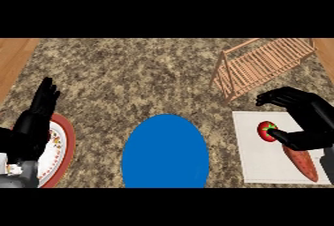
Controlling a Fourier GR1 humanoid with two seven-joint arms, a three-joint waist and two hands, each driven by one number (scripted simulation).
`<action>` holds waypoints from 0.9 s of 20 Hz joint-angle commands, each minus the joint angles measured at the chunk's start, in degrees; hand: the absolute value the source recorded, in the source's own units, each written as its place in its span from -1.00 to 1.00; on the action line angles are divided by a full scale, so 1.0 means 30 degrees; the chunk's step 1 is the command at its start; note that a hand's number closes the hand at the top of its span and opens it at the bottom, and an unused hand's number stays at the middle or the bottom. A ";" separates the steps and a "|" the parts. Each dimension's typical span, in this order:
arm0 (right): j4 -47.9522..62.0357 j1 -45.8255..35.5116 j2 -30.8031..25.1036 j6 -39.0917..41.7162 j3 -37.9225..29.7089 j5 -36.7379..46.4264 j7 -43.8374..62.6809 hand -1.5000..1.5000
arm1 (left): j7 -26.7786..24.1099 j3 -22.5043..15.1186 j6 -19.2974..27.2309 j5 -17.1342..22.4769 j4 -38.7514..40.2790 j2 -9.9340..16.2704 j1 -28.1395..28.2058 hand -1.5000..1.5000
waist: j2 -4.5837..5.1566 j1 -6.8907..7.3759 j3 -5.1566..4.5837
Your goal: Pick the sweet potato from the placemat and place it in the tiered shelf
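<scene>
Head view shows the task barely begun: the speckled stone counter (130, 84) carries everything, and nothing has left its starting place. Well to the left of the right hand (301, 120) lies a blue oval plate (165, 151), and beyond that hand, just past its fingertips, stands the wooden tiered shelf (261, 62), with nothing visible on its slats. Directly under the right hand lies the white placemat (261, 170). The hand hovers with fingers spread and curved and thumb apart from them, clamped on nothing. The sweet potato (301, 164) rests on the placemat just below the thumb, not yet grasped, while a red tomato (266, 131) sits beside the thumb tip, possibly touching it. So the grasp, the lift, the carry and the placement all remain. The left hand (36, 115) rests open, fingers up, at the far left above a red-rimmed plate (64, 150). The thumb hides the sweet potato's upper end, the left hand covers part of that plate, and the shelf's tiers are hard to separate.
</scene>
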 commanded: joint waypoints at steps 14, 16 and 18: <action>0.0753 -0.2223 -0.7719 1.5412 -0.2321 0.3062 -0.3122 -1.00 | 0.0665 -0.0315 0.0876 -0.0078 -0.0262 -0.1508 -0.0558 0.00 | -0.0341 -0.0293 0.0006; -0.1105 -0.2283 -0.8037 1.4384 -0.2901 0.5337 -0.3548 -1.00 | 0.0374 -0.0238 0.0581 0.0228 -0.0155 -0.1610 -0.0106 0.00 | -0.0420 -0.0476 0.0032; -0.3198 -0.2551 -0.8304 1.3345 -0.2926 0.7317 -0.3446 -1.00 | 0.0284 0.0091 0.0706 0.0075 -0.0112 -0.1362 -0.0143 0.00 | -0.0453 -0.0526 0.0033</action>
